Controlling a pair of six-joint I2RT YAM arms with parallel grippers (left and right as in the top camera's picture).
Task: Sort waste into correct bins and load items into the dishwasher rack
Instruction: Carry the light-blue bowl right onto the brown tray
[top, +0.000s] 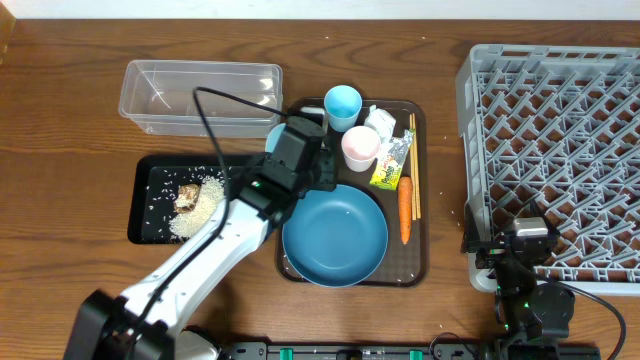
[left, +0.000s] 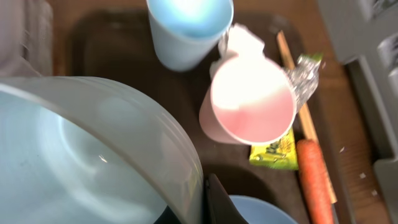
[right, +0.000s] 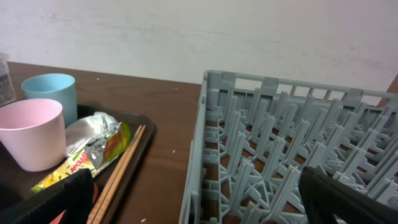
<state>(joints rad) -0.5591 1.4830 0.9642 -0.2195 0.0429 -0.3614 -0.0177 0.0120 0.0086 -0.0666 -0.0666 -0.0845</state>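
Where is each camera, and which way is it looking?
Overhead: above the table, facing straight down on brown tray, rack, left arm, right arm.
Left wrist: over the tray, facing down at pink cup past held light-blue bowl; both fingertips show.
Right wrist: low beside the rack, facing sideways toward the wall; open fingers at both corners.
Both wrist views share the pink cup.

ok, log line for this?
left jaws: shut on light-blue bowl rim | right jaws: open, near rack | black tray: rice, brown lump | serving tray: blue plate, blue cup, pink cup, chopsticks, carrot, wrapper
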